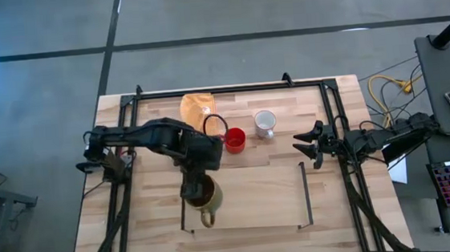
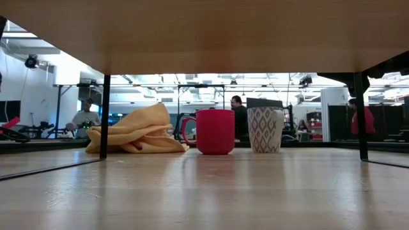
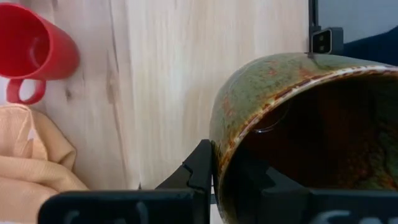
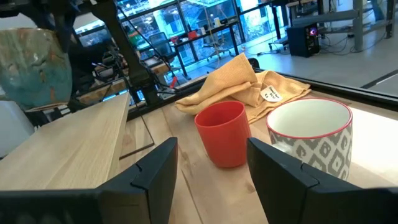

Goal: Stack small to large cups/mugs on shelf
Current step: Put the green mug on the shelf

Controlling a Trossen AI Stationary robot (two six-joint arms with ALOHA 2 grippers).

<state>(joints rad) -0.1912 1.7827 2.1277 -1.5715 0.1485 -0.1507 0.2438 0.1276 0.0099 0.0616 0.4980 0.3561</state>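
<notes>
The olive-brown mug (image 1: 202, 195), dark inside, is upright at the left end of the shelf (image 1: 255, 196), handle (image 1: 206, 218) toward the near edge. My left gripper (image 1: 195, 186) is shut on it from above. Whether its base touches the board, I cannot tell. The small red mug (image 1: 235, 140) and the white-grey patterned mug (image 1: 265, 123) stand on the tabletop beyond the shelf. My right gripper (image 1: 305, 145) is open and level, right of the shelf, pointing left at both mugs (image 4: 221, 134) (image 4: 311, 134). My left gripper holds the olive-brown mug by its rim wall (image 3: 219, 146), on the side away from the handle. One finger (image 3: 200, 165) is outside the wall and the other inside the dark hollow. The fingers come from above, pointing down. The mug stays upright.
A crumpled yellow cloth (image 1: 197, 108) lies on the tabletop left of the red mug. Thin black rails (image 1: 305, 192) stand at the shelf's short ends, and black legs (image 2: 105, 115) carry it above the table. The rest of the shelf board is bare. People sit and stand in the room behind.
</notes>
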